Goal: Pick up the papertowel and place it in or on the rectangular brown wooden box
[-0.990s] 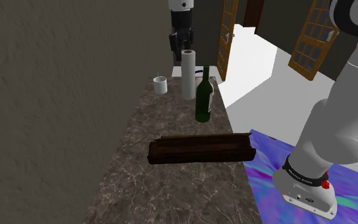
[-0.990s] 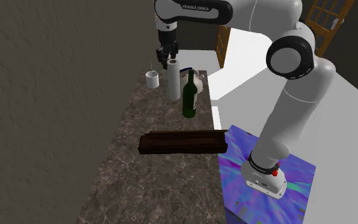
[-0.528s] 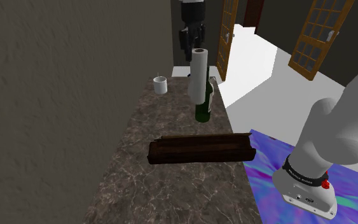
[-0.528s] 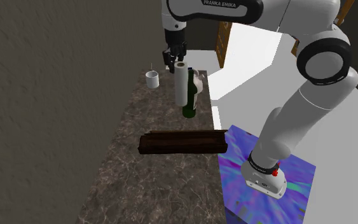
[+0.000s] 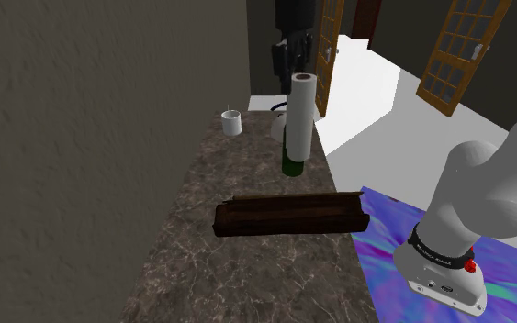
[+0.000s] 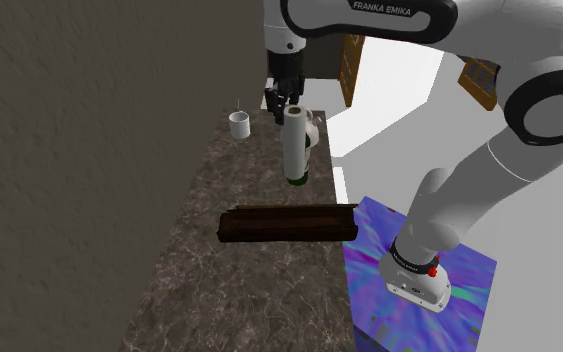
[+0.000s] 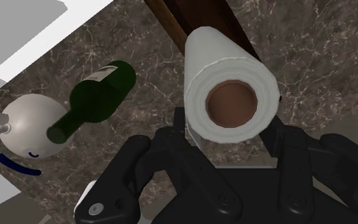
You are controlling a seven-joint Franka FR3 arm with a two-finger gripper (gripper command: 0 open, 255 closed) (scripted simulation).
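Note:
A white paper towel roll [image 5: 301,115] [image 6: 294,143] [image 7: 229,83] with a brown core hangs upright in the air, clasped near its top by my black gripper [image 5: 295,64] [image 6: 282,101] [image 7: 230,130], which is shut on it. In both exterior views the roll overlaps the green wine bottle [image 5: 292,165] [image 6: 298,180]. The long dark brown wooden box [image 5: 290,214] [image 6: 287,223] [image 7: 200,15] lies across the marble counter [image 5: 238,266], nearer the stand than the roll. In the wrist view the box lies beyond the roll's lower end.
A green wine bottle [image 7: 95,98] and a white round jug [image 7: 23,129] with a handle stand on the counter close to the roll. A small white cup [image 5: 231,122] [image 6: 238,124] sits further back by the wall. Wooden lattice doors [image 5: 455,50] stand beyond the counter.
The gripper has lifted the paper towel roll off the counter and carried it rightward and nearer, past the wine bottle, toward the box.

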